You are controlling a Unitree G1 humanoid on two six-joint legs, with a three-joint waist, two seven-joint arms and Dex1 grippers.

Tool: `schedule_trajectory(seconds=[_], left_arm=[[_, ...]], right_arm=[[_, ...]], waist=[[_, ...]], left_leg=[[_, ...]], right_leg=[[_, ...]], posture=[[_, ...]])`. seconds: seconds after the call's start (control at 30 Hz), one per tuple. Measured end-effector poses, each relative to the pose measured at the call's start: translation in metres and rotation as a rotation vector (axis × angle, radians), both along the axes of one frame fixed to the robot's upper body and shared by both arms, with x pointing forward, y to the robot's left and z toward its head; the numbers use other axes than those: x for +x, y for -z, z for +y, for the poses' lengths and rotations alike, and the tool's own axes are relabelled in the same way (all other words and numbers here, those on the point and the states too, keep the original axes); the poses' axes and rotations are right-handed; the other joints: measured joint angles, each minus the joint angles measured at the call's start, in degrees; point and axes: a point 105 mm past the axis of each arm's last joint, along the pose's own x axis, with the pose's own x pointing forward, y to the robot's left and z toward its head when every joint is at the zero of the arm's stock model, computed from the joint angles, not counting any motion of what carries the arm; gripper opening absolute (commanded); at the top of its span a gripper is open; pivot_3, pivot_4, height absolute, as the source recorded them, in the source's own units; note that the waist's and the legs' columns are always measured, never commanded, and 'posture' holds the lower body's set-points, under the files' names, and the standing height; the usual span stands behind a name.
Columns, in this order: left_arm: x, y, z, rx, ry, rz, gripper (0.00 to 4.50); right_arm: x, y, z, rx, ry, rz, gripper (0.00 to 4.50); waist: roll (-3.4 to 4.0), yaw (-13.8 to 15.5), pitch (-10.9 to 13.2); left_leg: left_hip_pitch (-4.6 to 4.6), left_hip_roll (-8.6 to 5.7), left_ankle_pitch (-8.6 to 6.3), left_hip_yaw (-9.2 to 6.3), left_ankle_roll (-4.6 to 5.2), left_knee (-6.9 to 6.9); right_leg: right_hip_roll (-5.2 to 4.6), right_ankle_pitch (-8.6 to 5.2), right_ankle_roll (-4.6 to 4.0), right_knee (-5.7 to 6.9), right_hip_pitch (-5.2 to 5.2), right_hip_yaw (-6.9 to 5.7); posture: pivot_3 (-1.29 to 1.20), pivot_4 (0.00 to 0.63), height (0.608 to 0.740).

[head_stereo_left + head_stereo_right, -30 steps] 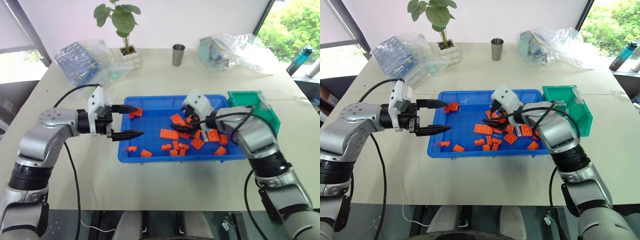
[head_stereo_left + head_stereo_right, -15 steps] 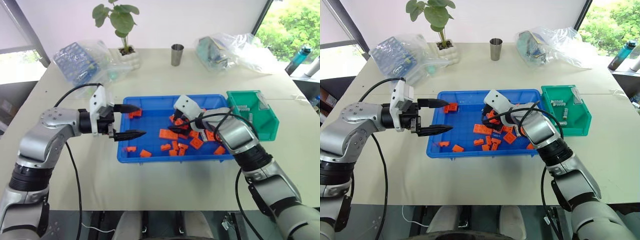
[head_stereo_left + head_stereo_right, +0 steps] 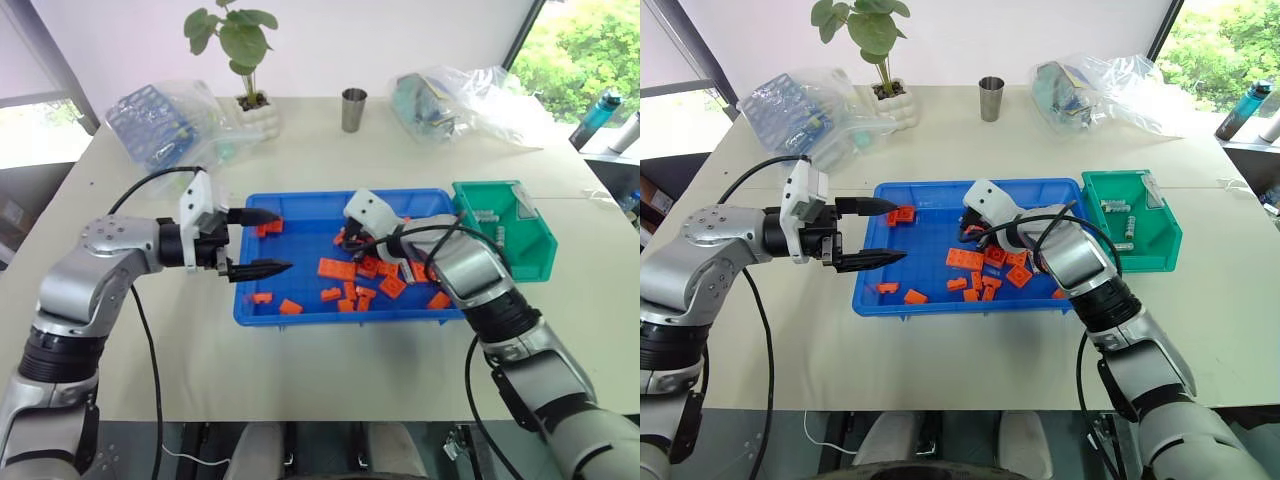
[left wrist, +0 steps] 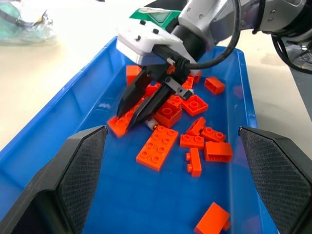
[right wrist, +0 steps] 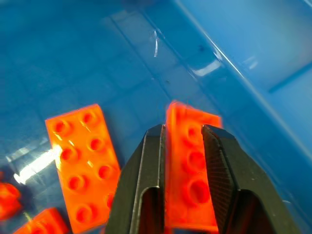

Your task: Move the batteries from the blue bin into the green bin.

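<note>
Right gripper (image 4: 130,113), fingers nearly together among orange plastic bricks (image 4: 159,147) in shallow blue plastic bin (image 3: 300,232), seemingly probing beside a silver-grey battery (image 4: 150,124); left gripper (image 3: 262,242) hovers open, clear.

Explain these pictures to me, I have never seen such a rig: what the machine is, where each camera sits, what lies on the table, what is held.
This is a two-armed humanoid robot. Two pictures look down from its head; the other two are taken from its wrists, along each claw. On the beige table stands a shallow bright-blue plastic tray scattered with orange toy bricks, and beside it a small green plastic box with silver cylindrical batteries inside. The left claw hovers open at the tray's left edge, holding nothing. The right claw is closed down among the bricks; whether it pinches anything cannot be told.
</note>
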Motion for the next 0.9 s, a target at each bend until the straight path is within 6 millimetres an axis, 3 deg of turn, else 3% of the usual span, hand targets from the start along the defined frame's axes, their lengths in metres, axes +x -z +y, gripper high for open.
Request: schedule_trajectory(seconds=[0.17,0.27,0.37,0.5,0.6,0.67,0.73,0.9], left_arm=[[0.0,0.0,-0.002,-0.008,0.004,-0.001,4.5],[0.0,-0.001,-0.002,-0.009,0.008,-0.007,4.5],[0.0,-0.002,-0.003,-0.01,0.015,-0.018,4.5],[0.0,-0.002,-0.003,-0.01,0.015,-0.02,4.5],[0.0,-0.001,-0.002,-0.01,0.013,-0.016,4.5],[0.0,0.0,-0.002,-0.01,0.013,-0.014,4.5],[0.0,0.0,-0.002,-0.01,0.012,-0.015,4.5],[0.0,0.0,-0.002,-0.011,0.013,-0.016,4.5]], right_arm=[[-0.005,-0.014,0.032,0.053,-0.07,-0.025,1.09],[-0.011,-0.01,0.052,0.05,-0.136,-0.026,1.09],[-0.01,-0.006,0.056,0.027,-0.155,-0.039,1.09],[-0.002,-0.022,0.042,0.014,-0.137,-0.078,1.09],[0.003,-0.038,0.015,0.022,-0.086,-0.098,1.87],[0.001,-0.043,-0.002,0.015,-0.067,-0.096,2.92],[-0.002,-0.036,-0.016,-0.002,-0.043,-0.066,3.66],[-0.011,-0.006,-0.031,-0.012,0.008,0.044,3.66]], waist=[[0.0,0.0,0.0],[0.0,0.0,0.0],[0.0,0.2,0.0],[0.0,0.2,0.0],[0.0,0.2,0.0],[0.0,0.2,0.0],[0.0,0.2,0.0],[0.0,0.0,0.0]], left_leg=[[0.0,0.0,0.0,0.0,0.0,0.0],[0.0,0.0,0.0,0.0,0.0,0.0],[0.0,-0.06,0.0,-0.01,0.0,0.01],[0.0,-0.06,0.0,-0.03,0.0,0.01],[0.0,-0.06,0.0,-0.03,0.0,0.01],[0.0,-0.05,0.0,-0.05,0.0,0.0],[0.0,-0.04,0.0,-0.05,0.0,-0.01],[0.0,0.0,0.0,-0.02,0.0,-0.02]], right_leg=[[0.01,0.0,0.0,0.03,0.0,0.0],[0.01,0.0,0.0,0.04,0.0,-0.01],[-0.01,0.0,0.0,0.04,0.0,-0.02],[-0.02,0.0,0.0,0.04,0.0,-0.03],[-0.03,0.0,0.0,0.02,0.02,-0.03],[-0.03,0.0,0.0,0.02,0.01,-0.03],[-0.02,0.0,0.0,0.0,0.02,-0.03],[-0.01,0.0,0.0,0.01,-0.01,-0.02]], posture=[[0.0,0.15,0.716],[0.0,0.15,0.716],[0.0,0.15,0.716],[0.0,0.15,0.716],[0.0,0.15,0.716],[0.0,0.15,0.716],[0.0,0.15,0.716],[0.0,0.15,0.716]])
